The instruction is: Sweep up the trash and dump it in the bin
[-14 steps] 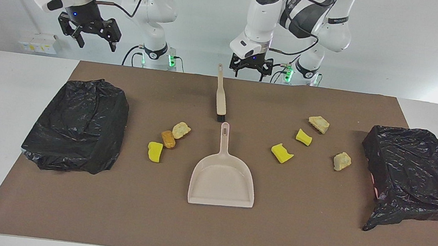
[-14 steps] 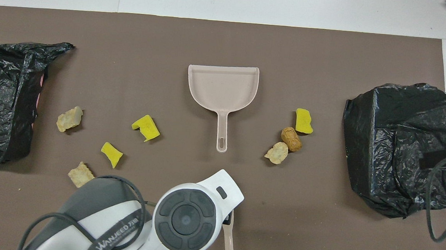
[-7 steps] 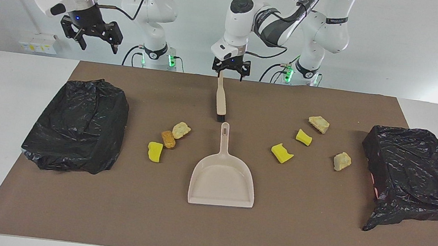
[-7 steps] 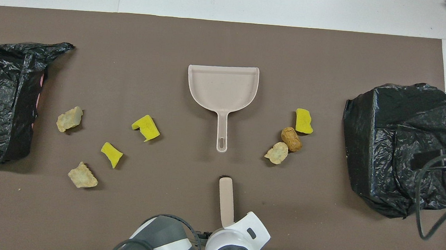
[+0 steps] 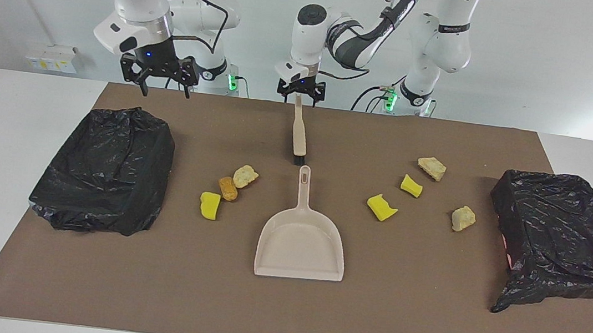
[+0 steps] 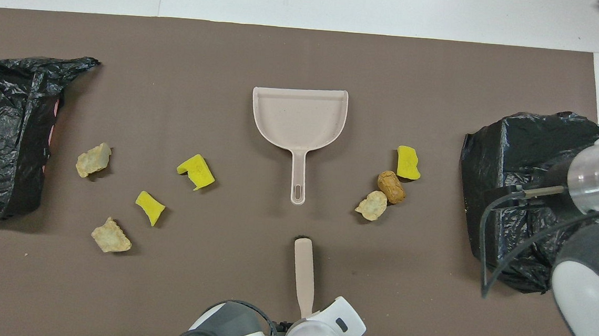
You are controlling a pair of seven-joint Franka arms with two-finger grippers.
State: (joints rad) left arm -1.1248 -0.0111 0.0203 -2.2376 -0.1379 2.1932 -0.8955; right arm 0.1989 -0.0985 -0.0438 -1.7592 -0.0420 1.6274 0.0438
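Brown mat [image 5: 424,315] on white table. Left gripper [image 5: 299,90] lowered over brush [image 5: 298,133] handle tip, fingers spread, nothing pinched. Right gripper [image 5: 157,73] swung in from table's end, now above mat edge near black-bagged bin [image 5: 106,167], spread. Trash [image 5: 227,187] scattered both sides of dustpan [image 5: 301,245], unmoved. No legible writing.

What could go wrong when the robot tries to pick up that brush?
The left gripper is open over the thin tip of the brush handle. A grip that far out could let the brush swing or slip. The brush head points at the dustpan handle close by, so a nudge might knock the dustpan askew. The trash lies in two separate groups, so one sweep would probably miss pieces.
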